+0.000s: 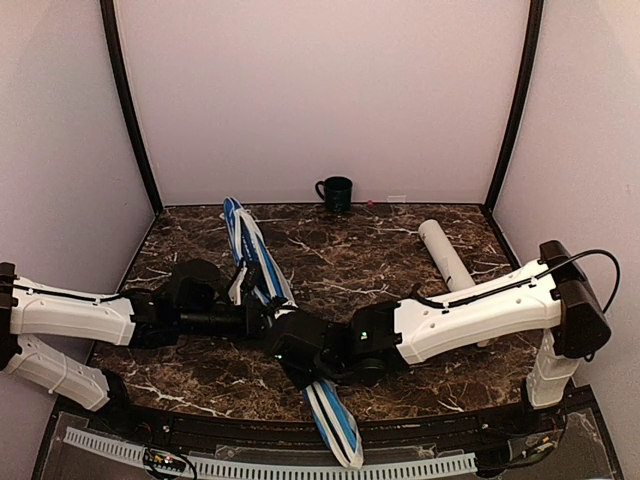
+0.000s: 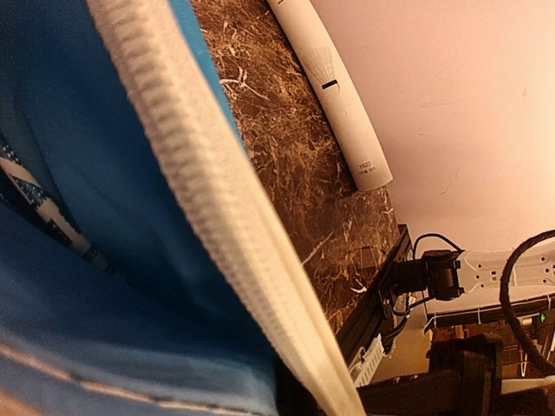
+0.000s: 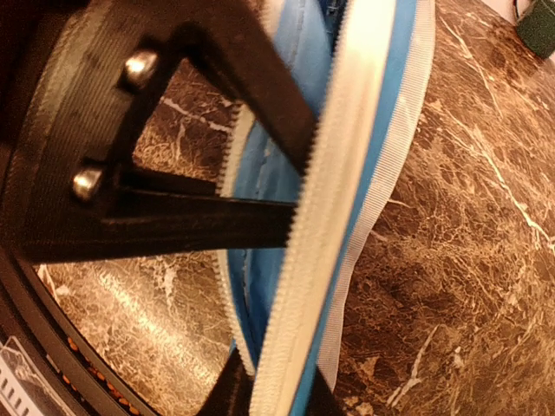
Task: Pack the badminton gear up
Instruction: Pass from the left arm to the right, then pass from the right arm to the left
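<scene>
Left hand [image 1: 260, 319] closed at racket cover [image 1: 245, 240]; right hand [image 3: 264, 303] straddles zipper edge [image 3: 329, 165], 6 o'clock end, grip unclear; seat squarely before pulling

Top view: R arm [image 1: 480, 310] hides tube [image 1: 445, 255] near end and cover [image 1: 252, 250] mid-section. Wrist cams: cover blurred, cropped.

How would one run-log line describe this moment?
blue racket-shaped fabric cover: on edge | left claw: shut on it | right claw: at zipper edge
</scene>
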Controlling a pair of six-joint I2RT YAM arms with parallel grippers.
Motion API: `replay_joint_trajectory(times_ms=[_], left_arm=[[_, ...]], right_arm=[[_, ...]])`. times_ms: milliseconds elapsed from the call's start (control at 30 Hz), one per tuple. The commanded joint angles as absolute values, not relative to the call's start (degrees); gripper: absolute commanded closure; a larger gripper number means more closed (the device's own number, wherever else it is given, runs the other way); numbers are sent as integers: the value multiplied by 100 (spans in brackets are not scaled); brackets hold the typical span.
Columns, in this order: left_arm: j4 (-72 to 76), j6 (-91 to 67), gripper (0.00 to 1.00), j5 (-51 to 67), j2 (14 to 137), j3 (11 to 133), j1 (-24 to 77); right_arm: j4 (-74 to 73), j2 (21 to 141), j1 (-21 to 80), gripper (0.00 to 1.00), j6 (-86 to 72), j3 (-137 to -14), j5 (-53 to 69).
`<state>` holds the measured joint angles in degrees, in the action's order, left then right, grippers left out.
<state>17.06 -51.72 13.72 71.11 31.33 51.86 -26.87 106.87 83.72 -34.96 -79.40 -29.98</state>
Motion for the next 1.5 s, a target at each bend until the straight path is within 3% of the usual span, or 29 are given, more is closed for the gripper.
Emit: replay_joint_trajectory(times_ms=[0,67,233,467,700,1100,1367,1467], left_arm=[[1751,-5263,100,1138,6829,3192,5115],[1648,-5265,95,1098,6749,3209,5094],[989,-5084,61,802,6328,3316,5016],[-16,-4886,35,248,5778,3612,4637],[-78,-4718,11,633,6784,4532,4180],[-1245,-3790,7,321,8196,6154,3813],[-1726,-3553,8,248,8324,6262,3807],[-1854,-3514,13,221,8349,6267,3814]], right_arm=[[-2989,10605,8447,93,-3873,-7998,-3391],[-3010,10535,8439,100,-3977,-7929,-3448],[-2830,10256,8322,100,-4226,-7576,-3436],[-2454,9985,8221,100,-4215,-7268,-3278],[-2320,10057,8225,100,-4175,-7269,-3146],[-2203,10264,8311,100,-3965,-7541,-3090],[-2743,10904,8388,100,-3759,-8242,-3326],[-2825,11013,8394,100,-3732,-8380,-3366]])
